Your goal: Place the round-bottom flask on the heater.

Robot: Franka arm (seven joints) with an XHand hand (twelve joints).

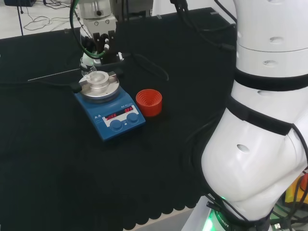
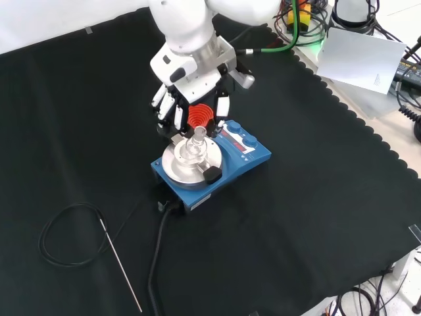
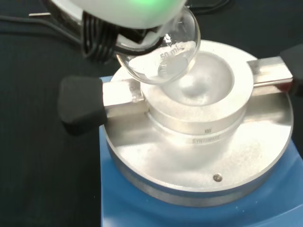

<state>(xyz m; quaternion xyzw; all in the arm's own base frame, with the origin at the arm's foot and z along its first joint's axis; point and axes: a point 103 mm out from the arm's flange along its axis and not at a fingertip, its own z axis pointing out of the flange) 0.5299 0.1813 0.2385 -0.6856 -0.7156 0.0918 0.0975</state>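
Close to the wrist camera, a clear round-bottom flask (image 3: 161, 52) hangs tilted just above the bowl of the heater (image 3: 199, 142). Centre of the front view: the hand (image 2: 176, 105), fingers curled round the flask, with a red ribbed stand (image 2: 201, 116) behind.

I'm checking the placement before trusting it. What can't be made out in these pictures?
- Whether the flask touches the heater well: wrist view, clear glass blends with metal.
- The hand grip on the flask: front view, fingers lie in shadow under the arm; head view, it's small and far.
- The flask's neck: wrist view, a blurred white part covers it.
- The stand: front view, partly behind the hand.
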